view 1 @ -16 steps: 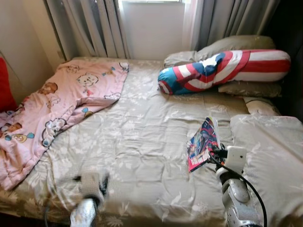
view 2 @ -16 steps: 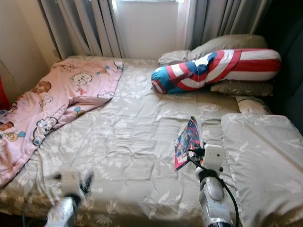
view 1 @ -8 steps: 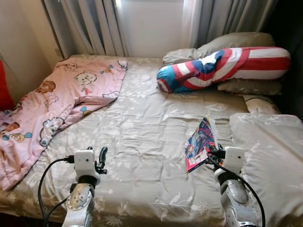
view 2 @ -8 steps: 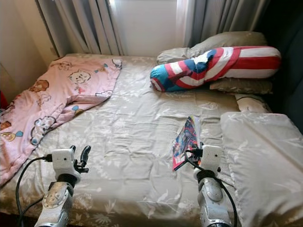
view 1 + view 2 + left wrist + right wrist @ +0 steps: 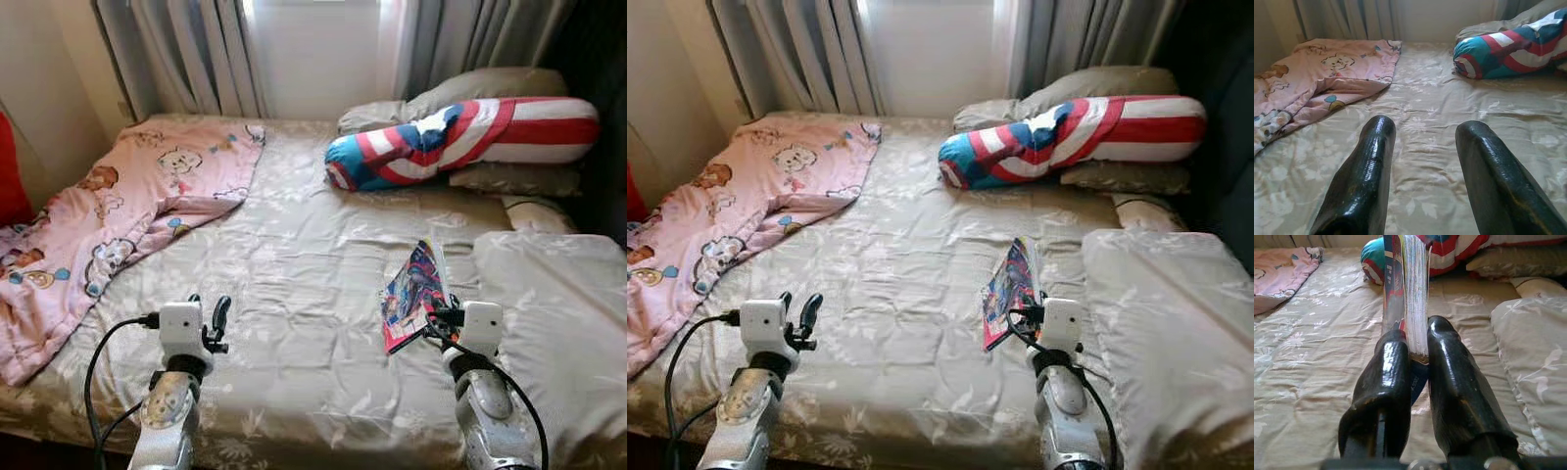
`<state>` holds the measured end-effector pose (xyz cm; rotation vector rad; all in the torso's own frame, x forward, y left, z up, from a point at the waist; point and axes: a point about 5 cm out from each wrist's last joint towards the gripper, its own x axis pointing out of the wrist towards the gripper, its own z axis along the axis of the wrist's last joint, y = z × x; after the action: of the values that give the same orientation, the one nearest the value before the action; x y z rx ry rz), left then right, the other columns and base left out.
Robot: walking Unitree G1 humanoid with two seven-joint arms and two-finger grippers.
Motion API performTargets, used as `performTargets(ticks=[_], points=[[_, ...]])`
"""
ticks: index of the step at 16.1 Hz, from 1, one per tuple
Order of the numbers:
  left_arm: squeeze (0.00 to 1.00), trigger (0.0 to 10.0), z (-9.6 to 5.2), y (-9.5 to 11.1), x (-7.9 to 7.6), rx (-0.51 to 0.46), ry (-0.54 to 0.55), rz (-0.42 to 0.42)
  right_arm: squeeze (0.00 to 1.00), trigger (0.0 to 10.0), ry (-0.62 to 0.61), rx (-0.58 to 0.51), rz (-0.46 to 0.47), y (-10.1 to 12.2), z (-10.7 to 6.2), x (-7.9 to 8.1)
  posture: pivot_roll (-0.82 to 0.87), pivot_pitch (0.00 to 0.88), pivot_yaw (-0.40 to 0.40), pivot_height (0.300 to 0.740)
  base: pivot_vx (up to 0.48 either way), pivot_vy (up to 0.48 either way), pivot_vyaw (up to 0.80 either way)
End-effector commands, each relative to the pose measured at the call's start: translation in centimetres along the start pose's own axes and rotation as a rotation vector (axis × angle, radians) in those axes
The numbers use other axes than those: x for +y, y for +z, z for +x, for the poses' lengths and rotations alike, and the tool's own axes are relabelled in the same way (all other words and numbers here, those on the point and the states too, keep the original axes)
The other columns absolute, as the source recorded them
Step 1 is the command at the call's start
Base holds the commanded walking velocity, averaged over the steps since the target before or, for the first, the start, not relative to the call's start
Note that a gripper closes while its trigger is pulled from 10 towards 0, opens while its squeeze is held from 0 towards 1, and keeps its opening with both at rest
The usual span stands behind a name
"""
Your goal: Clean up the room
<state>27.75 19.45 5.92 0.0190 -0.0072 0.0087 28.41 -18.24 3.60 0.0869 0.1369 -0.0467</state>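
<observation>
Bed [image 5: 294, 264]: tidying barely begun. Book [image 5: 414, 294], lifted edge-up near the bed's right pillow [image 5: 549, 294], pinched in right gripper [image 5: 1418, 345]. Left gripper [image 5: 1422, 147], fingers spread and empty, over the front edge. Pink blanket [image 5: 108, 215] rumpled at left; striped bolster [image 5: 460, 142] at head, both unhandled.

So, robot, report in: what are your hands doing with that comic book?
Right gripper clamped on comic book, raised off bed. Left gripper open, holding nothing. Nothing in the way.
</observation>
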Motion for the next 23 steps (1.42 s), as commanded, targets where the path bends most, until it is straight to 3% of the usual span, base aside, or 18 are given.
performTargets(ticks=[1, 3, 5, 23], points=[[0.00, 10.0, 0.0, 0.4, 0.4, -0.007, 0.014, 0.001, 0.00, 10.0, 0.008, -0.051, -0.012, 1.2, 0.3, 0.1, -0.06, 0.006, 0.005, 0.695, 0.000, 0.000, 0.00], [0.00, 10.0, 0.2, 0.6, 0.3, -0.013, 0.011, -0.004, 0.00, 10.0, 0.024, -0.018, -0.022, 0.8, 0.5, 0.4, -0.06, 0.008, 0.004, 0.676, 0.000, 0.000, 0.00], [0.00, 10.0, 0.2, 0.8, 0.3, -0.012, 0.011, -0.006, 0.00, 10.0, 0.026, -0.053, -0.014, 1.3, 0.6, 0.5, -0.06, 0.010, 0.003, 0.661, 0.000, 0.000, 0.00], [0.00, 10.0, 0.2, 0.9, -0.7, 0.008, -0.029, -0.011, 0.00, 10.0, 0.013, -0.032, -0.009, 1.0, 0.6, 0.5, -0.05, 0.022, 0.005, 0.661, 0.000, 0.000, 0.00]])
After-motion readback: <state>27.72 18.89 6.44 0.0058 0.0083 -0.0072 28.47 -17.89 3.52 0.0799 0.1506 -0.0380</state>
